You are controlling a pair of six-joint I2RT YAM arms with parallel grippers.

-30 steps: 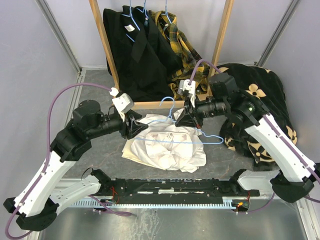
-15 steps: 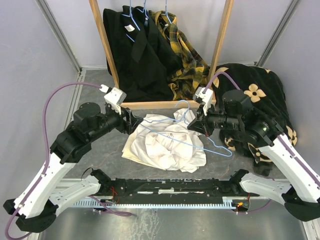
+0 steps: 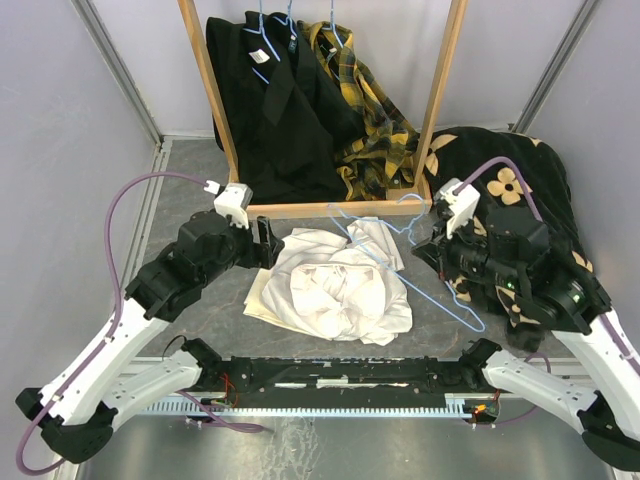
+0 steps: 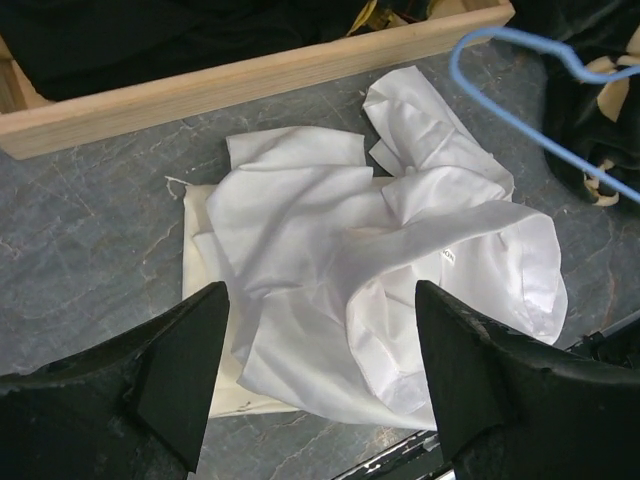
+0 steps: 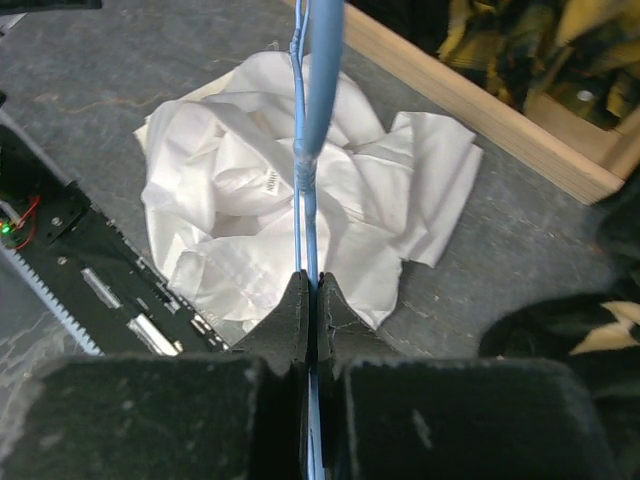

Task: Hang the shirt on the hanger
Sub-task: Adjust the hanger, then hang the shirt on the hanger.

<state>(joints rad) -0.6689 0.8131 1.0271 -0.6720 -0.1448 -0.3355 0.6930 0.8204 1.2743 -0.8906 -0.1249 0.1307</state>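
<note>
**While the hanger is gripped, the shirt waits loose on the table**

On the grey table (image 3: pixel 190 175) a wooden rack frame (image 3: pixel 330 208) stands at the far side, with black garments (image 3: pixel 280 100) and a plaid one (image 3: pixel 372 115) hanging on it. To its right lies a black flowered blanket (image 3: pixel 520 165).

In the middle, near the arms, the white shirt (image 3: pixel 335 290) lies crumpled in a heap on a cream folded cloth (image 4: pixel 200 265). No part of it is on the wire.

The light-blue hanger (image 5: pixel 320 80) is held up over the right side of the shirt. The right gripper (image 5: pixel 312 285) has its jaws pressed together on the wire. The left gripper (image 4: pixel 320 300) hangs high above the shirt with its jaws wide apart and nothing between them.

So I judge the task to be at an early stage. The hanger is in hand, but the shirt must be taken up and both shoulders put over the hanger.
</note>
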